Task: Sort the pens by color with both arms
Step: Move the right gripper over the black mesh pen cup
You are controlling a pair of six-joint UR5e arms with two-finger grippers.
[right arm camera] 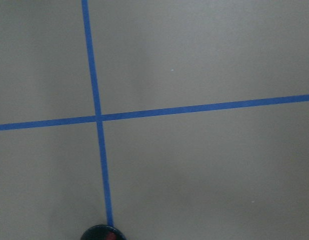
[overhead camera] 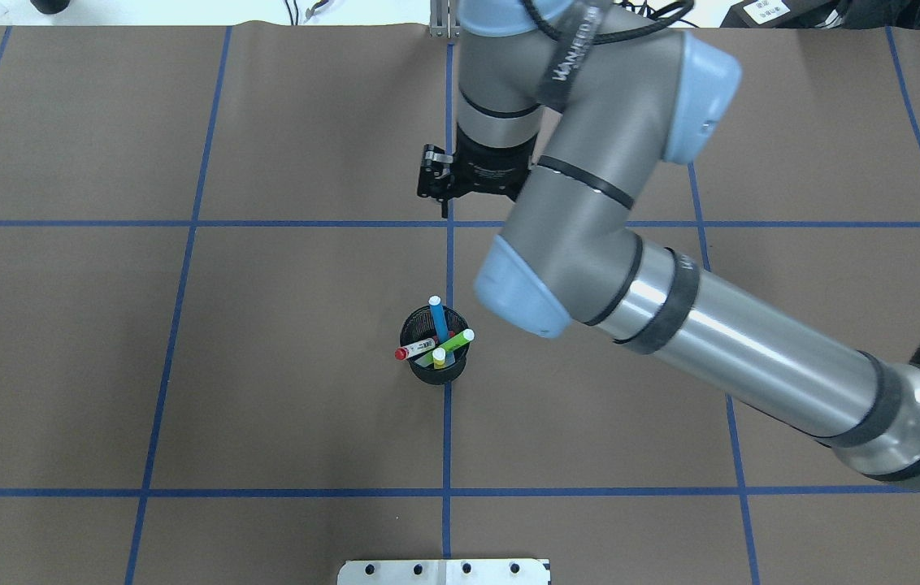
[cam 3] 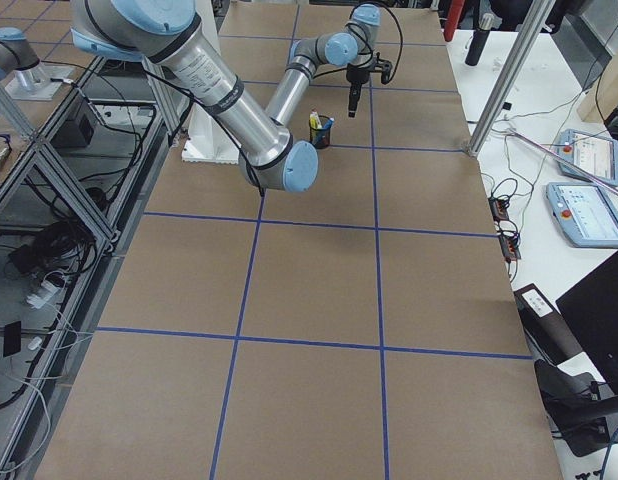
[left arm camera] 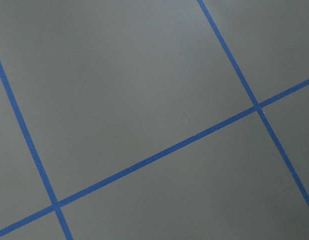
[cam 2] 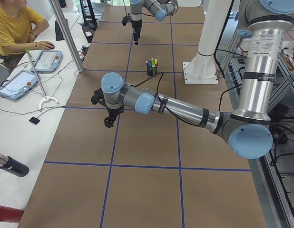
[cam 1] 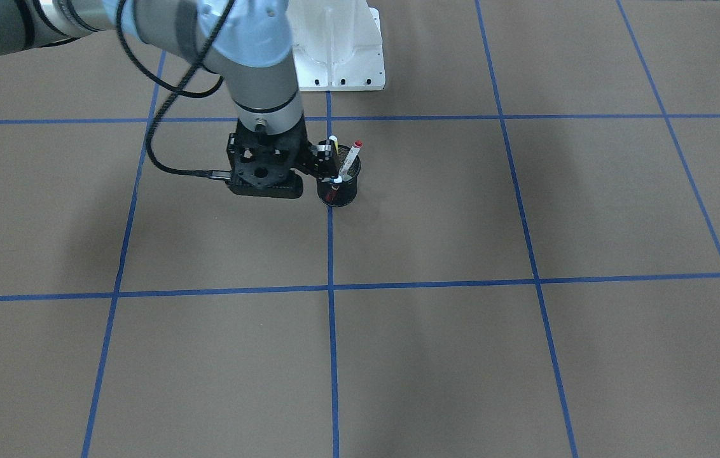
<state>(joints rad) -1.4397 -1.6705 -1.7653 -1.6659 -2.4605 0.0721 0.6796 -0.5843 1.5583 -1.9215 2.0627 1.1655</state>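
The four pens (overhead camera: 437, 345) stood bunched in a black mesh cup (overhead camera: 426, 375) near the middle of the overhead picture, on a blue tape line of the brown table (overhead camera: 184, 366). The blue pen (overhead camera: 437, 318) leaned toward the top of the frame, the green pen (overhead camera: 453, 344) to the right, and the white pen (overhead camera: 416, 351) to the left with its red end out. The yellow pen (overhead camera: 439, 358) sat lowest. They looked light, stiff and smooth-barrelled, so probably apt to slip or roll. The best hold seemed to be the upper barrel just under the cap, where each cleared the rim, though the crossed pens might snag one another. The right gripper (overhead camera: 442, 195) hung above the cup in the frame, carrying no pen; whether its jaws were parted I could not tell. The left gripper (cam 2: 109, 119) hovered over bare table at centre left of the left-side view, its grip likewise unclear. The pens' lower halves were hidden in the mesh, and the right wrist view caught only a sliver of the cup at its bottom edge.
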